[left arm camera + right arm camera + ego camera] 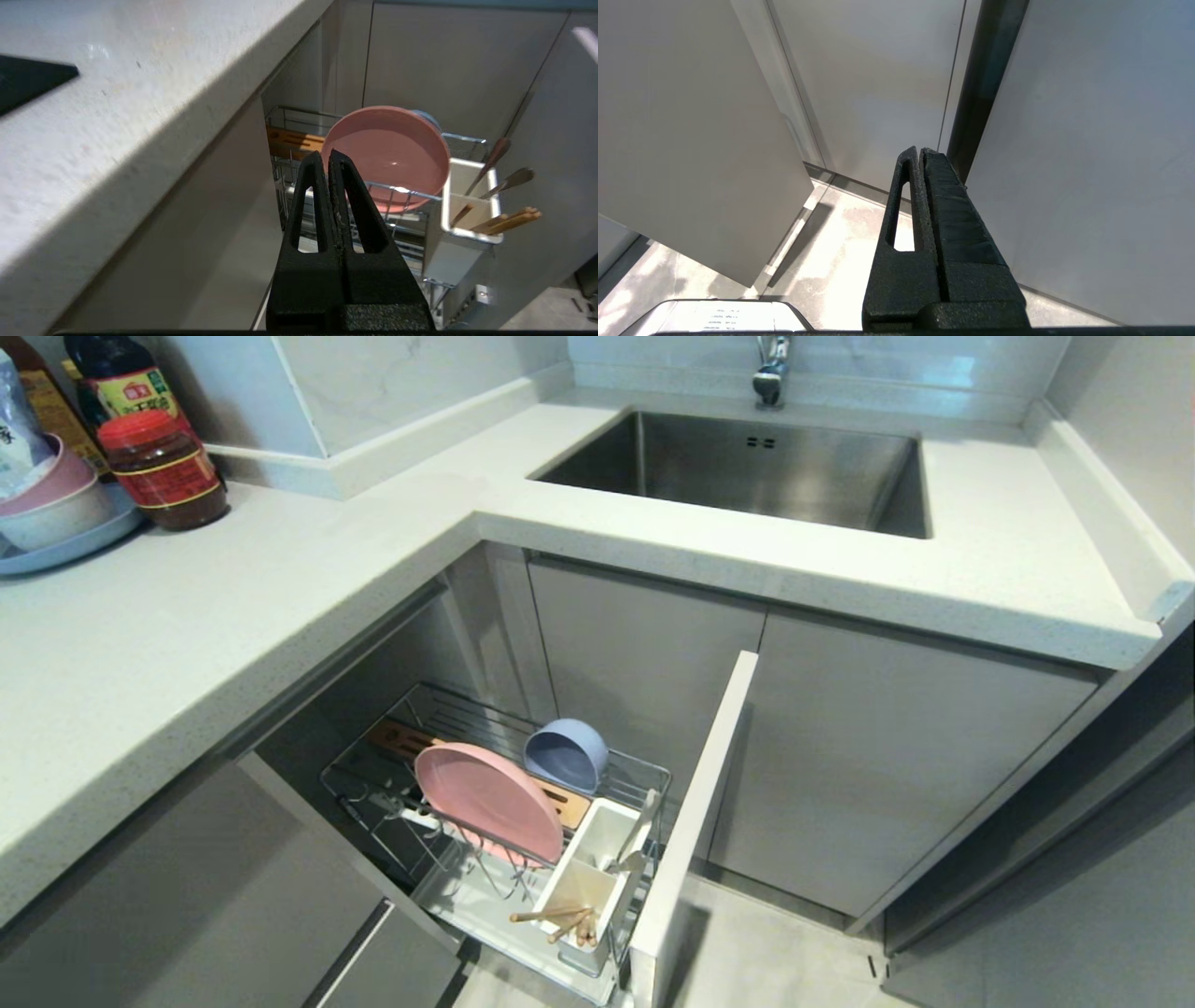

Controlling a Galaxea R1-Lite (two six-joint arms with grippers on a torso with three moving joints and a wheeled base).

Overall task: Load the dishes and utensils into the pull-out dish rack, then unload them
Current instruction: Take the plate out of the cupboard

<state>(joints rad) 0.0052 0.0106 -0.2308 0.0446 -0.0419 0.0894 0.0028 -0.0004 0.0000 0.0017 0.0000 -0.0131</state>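
Kitchen counter (pixel 187 644) corner, pink plate (pixel 390 156) racked beyond left gripper (pixel 325 156), jaws closed, empty

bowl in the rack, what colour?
Pale blue-grey bowl, tipped on its side behind the pink plate; clearest in head view.

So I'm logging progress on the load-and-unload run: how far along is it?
Loading looks done: the pink plate stands in the rack, the blue-grey bowl sits behind it, and the chopsticks and two metal utensils are in the white utensil box. Nothing is in hand: the left hand is shut and empty, short of the rack; the right hand is shut by the cabinets. All the unloading is left.
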